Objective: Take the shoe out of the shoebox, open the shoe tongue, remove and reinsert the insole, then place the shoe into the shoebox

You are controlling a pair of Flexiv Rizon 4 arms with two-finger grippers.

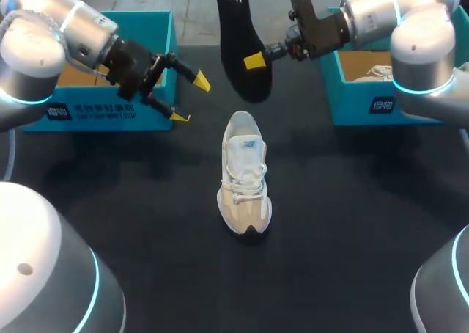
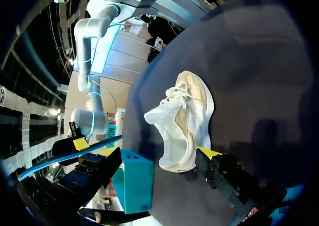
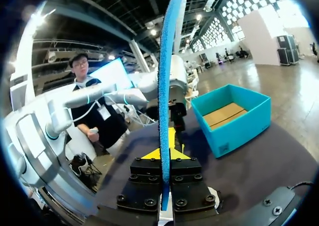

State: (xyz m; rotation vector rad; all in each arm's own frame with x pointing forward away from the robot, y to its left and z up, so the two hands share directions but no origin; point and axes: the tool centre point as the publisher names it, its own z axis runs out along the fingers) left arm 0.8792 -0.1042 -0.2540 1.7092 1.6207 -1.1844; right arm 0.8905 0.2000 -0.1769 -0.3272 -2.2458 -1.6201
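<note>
Insole clamped in raised right gripper; left gripper spread.

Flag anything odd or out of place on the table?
Nothing stands out. The insole is out of the shoe, held in the right gripper, which fits the task. The shoe stands upright; the left gripper is open and empty.
</note>
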